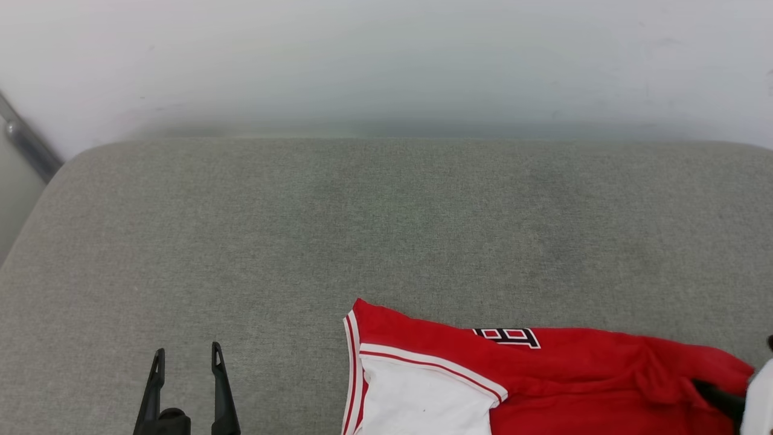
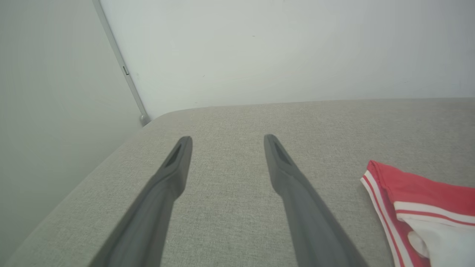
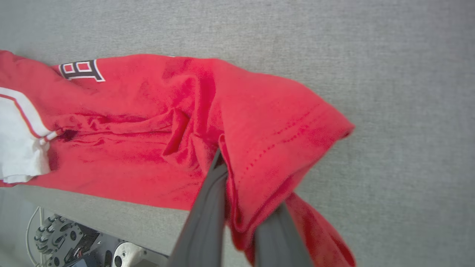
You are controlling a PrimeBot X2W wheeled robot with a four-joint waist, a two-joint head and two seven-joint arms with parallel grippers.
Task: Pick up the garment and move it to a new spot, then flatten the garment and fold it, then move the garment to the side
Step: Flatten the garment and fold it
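The garment (image 1: 574, 374) was a soft, light knit jersey, limp enough to sag and bunch wherever it was lifted, so a pinch on one point would likely drag the rest along the grey cushion (image 1: 386, 229) rather than raise it flat. A hemmed edge or corner looked like the best hold, since the stitched fold gives the fingers something thicker to bite. It lay crumpled along the cushion's near edge, on the cushion's right half, with a white sleeve and striped trim at the end nearer the cushion's middle. The right claw (image 3: 245, 193) was nearly closed, clamped on a fold of red cloth by the stitched hem at the end toward the cushion's right side, and the fabric draped over both fingers. The left claw (image 1: 187, 356) hung wide open and empty over the cushion's near left part, well apart from the striped trim.
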